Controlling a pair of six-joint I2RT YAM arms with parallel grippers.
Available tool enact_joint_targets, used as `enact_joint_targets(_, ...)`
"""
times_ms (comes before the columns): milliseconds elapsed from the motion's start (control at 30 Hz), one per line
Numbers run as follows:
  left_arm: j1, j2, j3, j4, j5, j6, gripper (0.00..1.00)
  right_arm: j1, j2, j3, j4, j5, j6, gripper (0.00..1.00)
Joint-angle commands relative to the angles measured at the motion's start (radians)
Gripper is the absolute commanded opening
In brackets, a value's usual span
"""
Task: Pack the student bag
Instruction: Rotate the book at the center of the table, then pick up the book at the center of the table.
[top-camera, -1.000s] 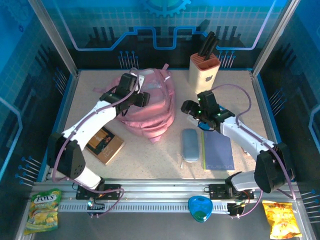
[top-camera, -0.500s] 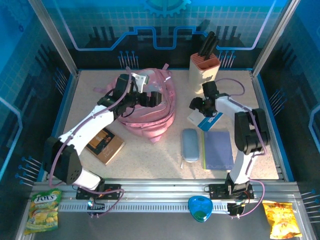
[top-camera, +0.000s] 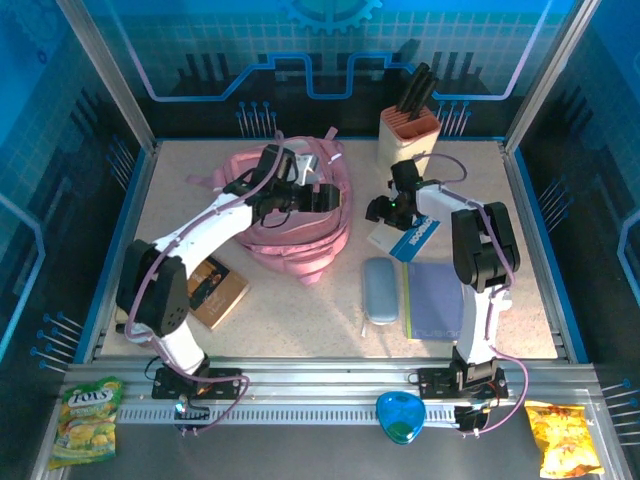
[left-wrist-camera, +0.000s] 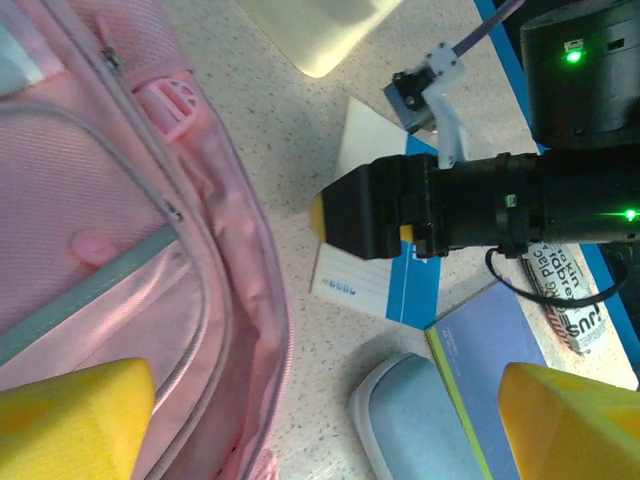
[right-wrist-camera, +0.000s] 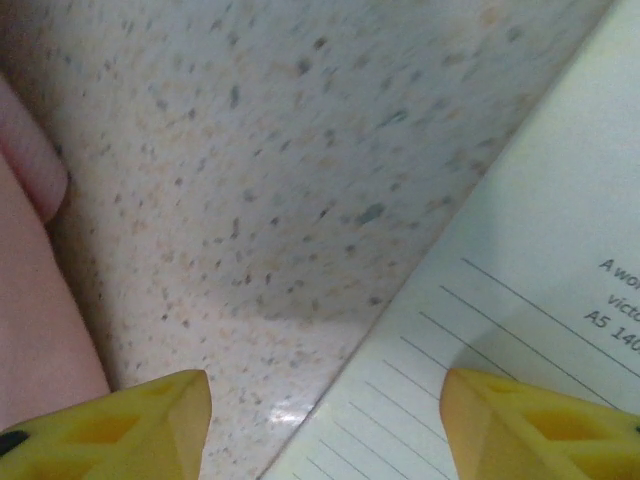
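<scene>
The pink student bag (top-camera: 300, 225) lies at the back centre of the table, its zipped edge along the left of the left wrist view (left-wrist-camera: 130, 250). My left gripper (top-camera: 322, 197) hovers over the bag's right side, open with nothing between its yellow fingertips (left-wrist-camera: 320, 430). A white and blue notepad (top-camera: 405, 238) lies right of the bag. My right gripper (top-camera: 378, 211) sits low at the notepad's left edge, open, straddling bare table and lined paper (right-wrist-camera: 330, 430). In the left wrist view the right gripper (left-wrist-camera: 362, 215) shows as a black body over the notepad (left-wrist-camera: 370, 285).
A light blue pencil case (top-camera: 380, 290) and a purple notebook (top-camera: 437, 300) lie in front of the notepad. A brown book (top-camera: 215, 288) lies front left. A knife block (top-camera: 408, 135) stands at the back right. Snack bags (top-camera: 88, 420) (top-camera: 565, 438) rest by the front rail.
My left gripper has moved right across the bag to its right edge. The right arm has come down, with its gripper now at the notepad's left edge.
</scene>
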Motion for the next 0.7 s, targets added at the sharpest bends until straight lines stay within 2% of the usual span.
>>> enact_joint_targets(0, -0.028, 0.066, 0.072, -0.067, 0.035, -0.039, 0.85, 0.028, 0.024, -0.013, -0.098, -0.081, -0.108, 0.6)
enact_joint_targets(200, -0.076, 0.192, 0.189, -0.115, 0.038, -0.069, 0.73, -0.009, -0.104, -0.081, -0.063, -0.088, -0.12, 0.54)
enact_joint_targets(400, -0.142, 0.324, 0.303, -0.145, 0.009, -0.09, 0.61, -0.063, -0.294, -0.262, 0.066, -0.054, 0.015, 0.53)
enact_joint_targets(533, -0.181, 0.412, 0.38, -0.165, -0.025, -0.087, 0.56, -0.098, -0.335, -0.348, 0.087, 0.0, 0.08, 0.51)
enact_joint_targets(667, -0.2, 0.508, 0.467, -0.199, -0.056, -0.09, 0.5, -0.122, -0.319, -0.361, 0.074, 0.014, 0.093, 0.51)
